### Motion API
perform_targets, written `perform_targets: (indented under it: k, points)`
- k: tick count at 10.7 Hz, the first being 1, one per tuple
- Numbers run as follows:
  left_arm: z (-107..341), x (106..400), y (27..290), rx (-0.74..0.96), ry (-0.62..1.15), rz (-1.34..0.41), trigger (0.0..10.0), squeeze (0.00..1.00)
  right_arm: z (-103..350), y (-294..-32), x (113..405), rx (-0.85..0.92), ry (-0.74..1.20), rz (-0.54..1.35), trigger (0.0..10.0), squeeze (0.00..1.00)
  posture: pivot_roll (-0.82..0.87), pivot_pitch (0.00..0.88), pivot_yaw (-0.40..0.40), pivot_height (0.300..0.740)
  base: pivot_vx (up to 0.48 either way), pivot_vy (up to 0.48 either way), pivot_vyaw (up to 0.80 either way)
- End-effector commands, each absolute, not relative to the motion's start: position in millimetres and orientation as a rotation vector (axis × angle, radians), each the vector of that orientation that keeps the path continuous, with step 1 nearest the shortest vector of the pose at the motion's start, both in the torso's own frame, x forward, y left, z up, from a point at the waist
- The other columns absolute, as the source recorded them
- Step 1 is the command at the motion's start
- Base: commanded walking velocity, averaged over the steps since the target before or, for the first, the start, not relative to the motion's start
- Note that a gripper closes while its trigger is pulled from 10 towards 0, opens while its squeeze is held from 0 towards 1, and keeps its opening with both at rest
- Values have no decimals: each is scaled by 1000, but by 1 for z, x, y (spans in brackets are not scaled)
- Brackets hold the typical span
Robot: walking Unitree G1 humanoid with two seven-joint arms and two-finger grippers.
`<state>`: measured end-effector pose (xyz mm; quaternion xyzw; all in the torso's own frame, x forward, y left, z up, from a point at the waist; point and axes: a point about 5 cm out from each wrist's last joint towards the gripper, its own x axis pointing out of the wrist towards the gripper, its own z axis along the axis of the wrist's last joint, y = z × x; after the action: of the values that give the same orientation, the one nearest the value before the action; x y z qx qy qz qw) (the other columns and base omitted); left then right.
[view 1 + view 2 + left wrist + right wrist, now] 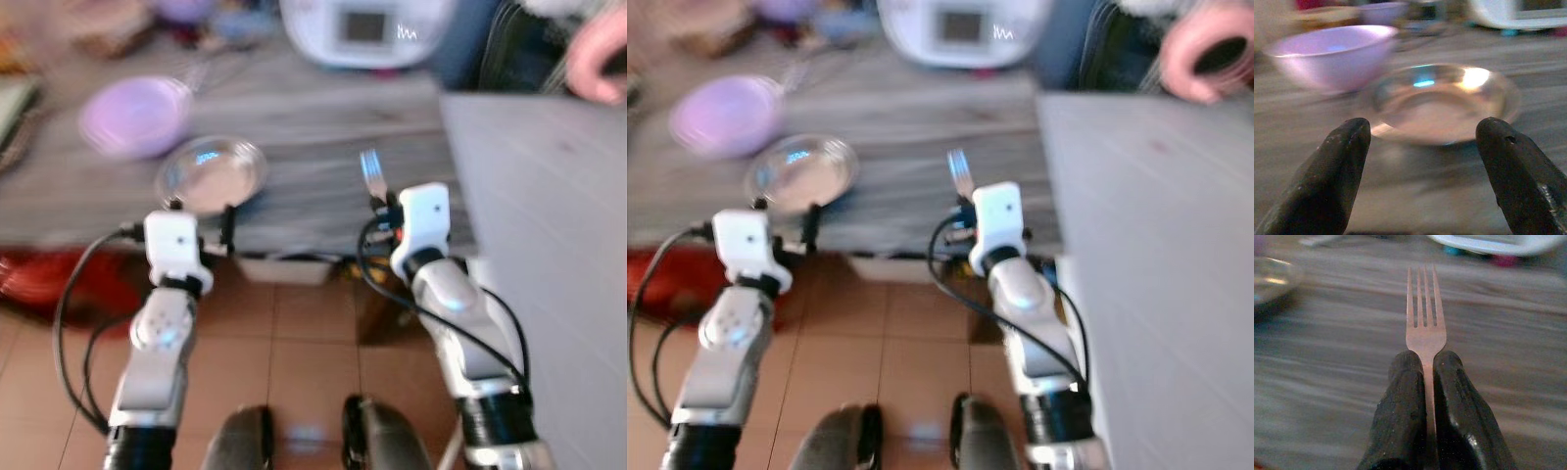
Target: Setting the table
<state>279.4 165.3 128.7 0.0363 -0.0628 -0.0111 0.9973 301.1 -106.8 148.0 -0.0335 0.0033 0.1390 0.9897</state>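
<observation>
Right claw (1422,382): clamps fork (1424,308) over desk (313,186).
Left claw (1420,147): wide before plate (1442,100).
Risk: thin handle may twist; plate may slide into bowl (1332,54).

Blurred indoor scene centred on a long wooden table (323,108) with grey-brown streaked grain. Beneath the table, terracotta floor tiles (294,343) with pale grout lines. Under the table's left end, something red (39,279), too blurred to identify. At the table's far edge, a white appliance (367,29) with a small dark screen. To the table's right, touching its end, a plain grey surface (549,245) with faint lines. Beyond that surface, a dark chair back (524,44) and a pink ring-shaped object. At the table's far left, indistinct clutter (59,29). Soft, even light, with bright glints on the tabletop.
</observation>
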Motion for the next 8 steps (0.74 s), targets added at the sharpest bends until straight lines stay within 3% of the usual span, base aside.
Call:
perform_targets:
  k: [1, 5, 8]
  points:
    - [129, 276, 170, 83, -127, 2, 10000, 0, 151, -105, 299, -59, -8, 278, 10000, 0, -46, 199, 29, 740, 0, 0, 581]
    - [129, 273, 171, 90, -119, 3, 10000, 0, 148, -127, 312, 70, 34, 98, 10000, 0, -34, 217, 38, 740, 0, 0, 0]
    - [128, 270, 172, 90, -99, -7, 10000, 0, 155, -128, 327, 139, 29, 42, 10000, 0, -19, 234, 49, 740, 0, 0, 0]
